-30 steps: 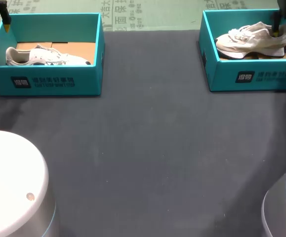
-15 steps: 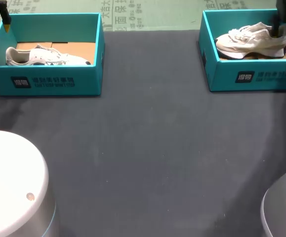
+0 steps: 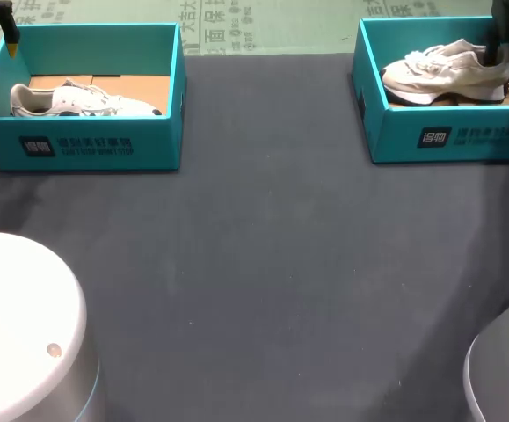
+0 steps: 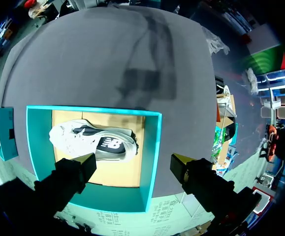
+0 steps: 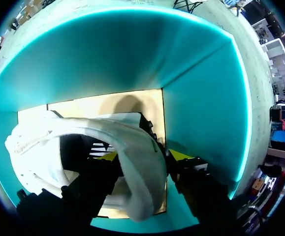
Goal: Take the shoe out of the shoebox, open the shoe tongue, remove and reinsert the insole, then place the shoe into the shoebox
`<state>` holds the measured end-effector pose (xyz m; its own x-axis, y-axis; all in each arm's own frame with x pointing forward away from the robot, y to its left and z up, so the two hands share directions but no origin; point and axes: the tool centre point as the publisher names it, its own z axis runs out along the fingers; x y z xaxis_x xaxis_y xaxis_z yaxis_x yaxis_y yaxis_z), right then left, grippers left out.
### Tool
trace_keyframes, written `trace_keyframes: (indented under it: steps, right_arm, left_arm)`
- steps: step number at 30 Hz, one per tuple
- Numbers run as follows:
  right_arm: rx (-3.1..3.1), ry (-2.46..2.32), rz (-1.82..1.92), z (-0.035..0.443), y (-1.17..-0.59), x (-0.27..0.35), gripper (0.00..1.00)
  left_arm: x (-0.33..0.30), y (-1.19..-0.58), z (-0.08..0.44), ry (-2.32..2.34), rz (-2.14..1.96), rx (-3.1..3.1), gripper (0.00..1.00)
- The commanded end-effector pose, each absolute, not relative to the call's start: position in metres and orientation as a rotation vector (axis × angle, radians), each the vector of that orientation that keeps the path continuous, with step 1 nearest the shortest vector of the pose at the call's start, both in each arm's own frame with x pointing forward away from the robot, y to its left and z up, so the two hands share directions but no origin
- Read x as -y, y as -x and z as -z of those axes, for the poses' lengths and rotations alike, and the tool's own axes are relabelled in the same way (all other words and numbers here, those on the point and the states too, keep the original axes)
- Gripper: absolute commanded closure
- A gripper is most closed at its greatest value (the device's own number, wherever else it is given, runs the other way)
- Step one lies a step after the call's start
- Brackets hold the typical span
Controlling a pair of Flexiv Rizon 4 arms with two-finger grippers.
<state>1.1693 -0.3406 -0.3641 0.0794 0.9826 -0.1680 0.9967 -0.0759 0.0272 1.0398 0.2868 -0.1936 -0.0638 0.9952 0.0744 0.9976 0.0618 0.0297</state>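
Note:
Two teal shoeboxes stand at the table's far edge. The right shoebox (image 3: 452, 136) holds a white shoe (image 3: 443, 75) with its toe to the left. My right gripper (image 3: 498, 54) comes down at the shoe's heel. In the right wrist view the gripper (image 5: 143, 156) is shut on the heel wall of the shoe (image 5: 48, 137), one finger inside the collar and one outside. The left shoebox (image 3: 87, 145) holds another white shoe (image 3: 78, 101). My left gripper (image 3: 10, 44) hangs open over that box's back left corner, high above the shoe (image 4: 83, 140) and the box (image 4: 152, 147).
The dark grey table (image 3: 272, 264) stretches from the boxes to the near edge. My two arm bases fill the near left and near right corners. Cardboard lines the floor of each box.
My right gripper's fingers have drawn together on the shoe's heel. The shoe and the right box have shifted slightly to the left. The left arm has not moved.

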Motion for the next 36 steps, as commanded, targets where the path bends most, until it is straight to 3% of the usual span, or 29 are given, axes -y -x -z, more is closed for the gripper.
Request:
trace_keyframes:
  steps: [1,6,10,12,14,15,36]
  right_arm:
    - [-2.038,-2.208,0.171,0.362,-1.174,0.341,0.39]
    - [-2.043,-2.212,0.178,0.364,-1.174,0.342,0.45]
    - [-2.051,-2.220,0.184,0.369,-1.173,0.342,0.59]
    - [-2.051,-2.223,0.187,0.369,-1.173,0.342,0.72]
    - [-2.048,-2.227,0.189,0.369,-1.173,0.342,0.95]
    - [-2.045,-2.228,0.189,0.369,-1.172,0.343,1.00]
    - [-1.973,-2.240,0.212,0.352,-1.166,0.359,1.00]
  left_arm:
    - [-0.287,-1.039,0.193,2.126,0.119,2.264,0.00]
    - [-0.287,-1.039,0.193,2.126,0.119,2.264,0.00]
    - [-0.287,-1.039,0.193,2.126,0.119,2.264,0.00]
    - [-0.287,-1.039,0.193,2.126,0.119,2.264,0.00]
    - [-0.287,-1.039,0.193,2.126,0.119,2.264,0.00]
    - [-0.287,-1.039,0.193,2.126,0.119,2.264,0.00]
    - [-0.287,-1.039,0.193,2.126,0.119,2.264,0.00]
